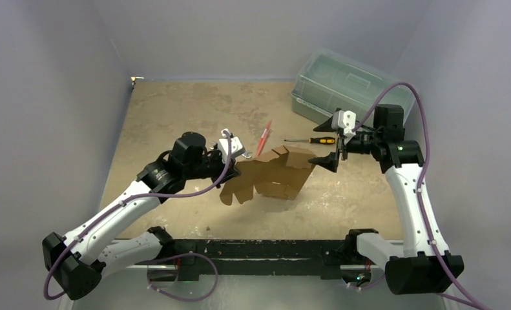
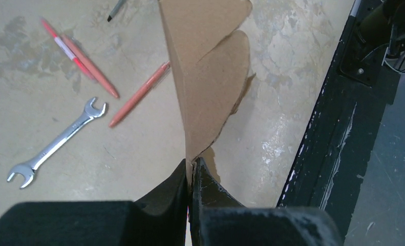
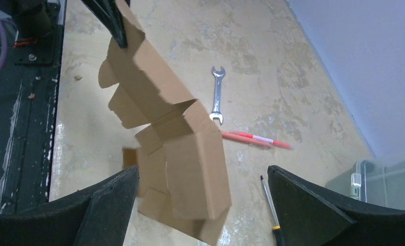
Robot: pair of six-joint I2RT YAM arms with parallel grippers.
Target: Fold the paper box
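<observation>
Left claw (image 2: pixel 191 165) pinches the paper box (image 2: pixel 210 77) aloft; right claw (image 3: pixel 203 171) gapes wide.

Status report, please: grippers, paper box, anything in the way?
Left gripper shut on paper box edge. Right gripper open, near box, not gripping. Screwdriver lies near right gripper.

paper box (image 1: pixel 275 175) centre, screwdriver (image 1: pixel 312 139) behind it, bin (image 1: pixel 343 84) far-right corner

The paper box (image 1: pixel 273 175) is plain brown; near it lie red-orange pens (image 2: pixel 90 66) and a silver wrench (image 2: pixel 57 143) on the mottled beige table (image 1: pixel 175 110).
</observation>
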